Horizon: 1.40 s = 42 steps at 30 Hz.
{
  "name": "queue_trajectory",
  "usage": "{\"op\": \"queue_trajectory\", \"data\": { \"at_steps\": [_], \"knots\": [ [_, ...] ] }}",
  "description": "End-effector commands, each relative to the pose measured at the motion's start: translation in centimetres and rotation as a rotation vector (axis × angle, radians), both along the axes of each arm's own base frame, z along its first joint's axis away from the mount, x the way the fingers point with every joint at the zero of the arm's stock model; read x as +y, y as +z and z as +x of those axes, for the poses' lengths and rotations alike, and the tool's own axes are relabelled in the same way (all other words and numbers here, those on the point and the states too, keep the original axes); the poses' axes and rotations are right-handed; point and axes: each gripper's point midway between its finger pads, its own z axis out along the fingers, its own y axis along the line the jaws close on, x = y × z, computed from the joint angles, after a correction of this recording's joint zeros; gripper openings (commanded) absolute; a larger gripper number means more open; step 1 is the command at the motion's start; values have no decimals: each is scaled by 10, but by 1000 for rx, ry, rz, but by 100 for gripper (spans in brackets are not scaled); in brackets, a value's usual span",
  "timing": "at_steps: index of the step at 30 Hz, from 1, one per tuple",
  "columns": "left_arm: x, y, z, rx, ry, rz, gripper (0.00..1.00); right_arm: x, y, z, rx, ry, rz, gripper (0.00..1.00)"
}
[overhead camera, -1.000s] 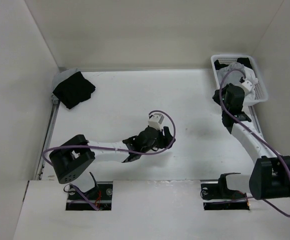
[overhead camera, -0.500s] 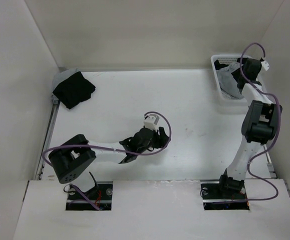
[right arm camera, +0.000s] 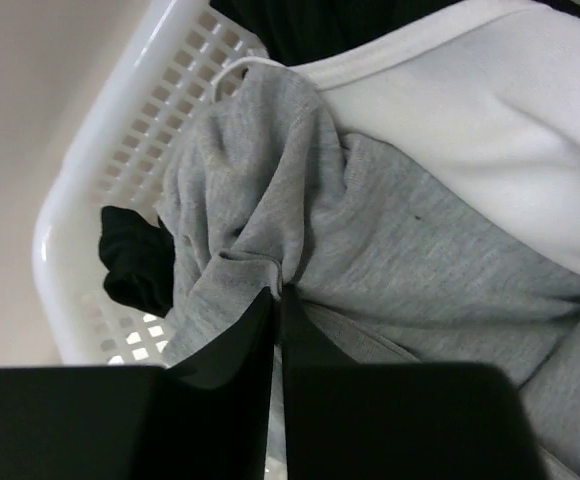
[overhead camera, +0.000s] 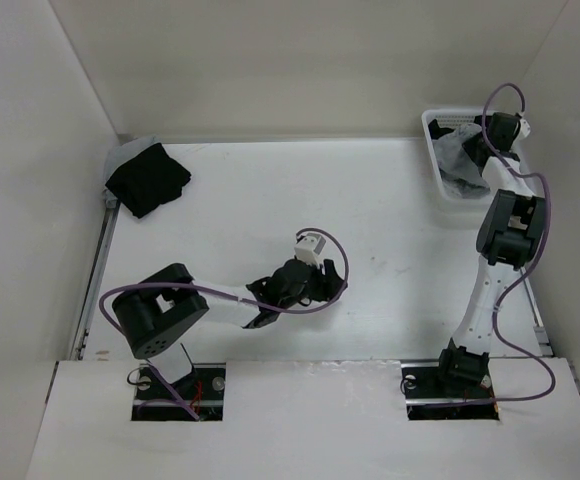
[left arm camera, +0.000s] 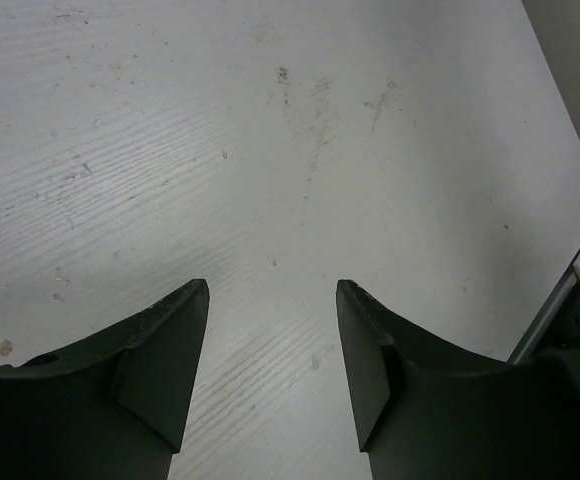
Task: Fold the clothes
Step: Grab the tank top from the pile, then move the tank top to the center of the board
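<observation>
The left gripper hangs half open over the table, holding nothing. The right gripper is pinched on a fold of the grey top inside the basket. A white garment overlaps the top's far edge.

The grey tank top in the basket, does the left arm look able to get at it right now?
Probably not. The left gripper hangs open over the middle of the table, the basket sits in the far right corner, and the right gripper is shut on the grey tank top there.
</observation>
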Motion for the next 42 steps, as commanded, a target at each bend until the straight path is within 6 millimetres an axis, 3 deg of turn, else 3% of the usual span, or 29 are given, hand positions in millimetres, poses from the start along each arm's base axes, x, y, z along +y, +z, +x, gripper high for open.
{"op": "queue_trajectory", "data": {
  "at_steps": [1, 4, 8, 14, 16, 18, 22, 23, 24, 26, 28, 31, 33, 34, 35, 37, 39, 42],
  "knots": [
    [-10, 23, 4, -43, -17, -75, 52, 14, 57, 1, -147, 15, -9, 0],
    [-8, 23, 6, -33, -10, -84, 52, 22, 111, -28, -278, 3, -43, 0],
    [-7, 23, 7, -23, -8, -95, 52, 42, 188, -83, -432, -5, -80, 0],
    [11, 32, 17, -23, 44, -135, 52, 106, 294, -178, -657, 54, -123, 0],
    [24, 38, 25, -21, 87, -157, 51, 139, 348, -231, -787, 96, -145, 0],
    [34, 43, 33, -14, 124, -176, 51, 159, 375, -259, -857, 139, -155, 0],
    [65, 59, 50, -12, 228, -239, 50, 216, 440, -336, -1018, 287, -146, 0],
    [81, 66, 55, -13, 279, -260, 50, 235, 461, -363, -1073, 347, -123, 0],
    [85, 68, 57, -13, 293, -264, 50, 239, 467, -371, -1089, 361, -115, 0],
    [106, 78, 61, -24, 359, -286, 50, 262, 496, -407, -1175, 447, -86, 0],
    [124, 87, 64, -44, 402, -294, 50, 280, 519, -430, -1222, 513, -51, 0],
    [147, 94, 67, -52, 452, -302, 50, 308, 528, -437, -1229, 596, -36, 0],
    [162, 94, 68, -53, 484, -298, 50, 333, 516, -424, -1185, 641, -27, 1],
    [175, 92, 67, -49, 515, -294, 51, 358, 494, -404, -1123, 677, -32, 1],
    [178, 92, 67, -49, 521, -293, 51, 362, 489, -400, -1110, 683, -34, 1],
    [198, 86, 67, -38, 566, -276, 51, 389, 451, -368, -1013, 710, -45, 1],
    [215, 81, 67, -29, 604, -263, 51, 403, 427, -332, -944, 694, -77, 0],
    [229, 80, 71, -19, 634, -259, 51, 395, 436, -304, -934, 648, -113, 0]
  ]
}}
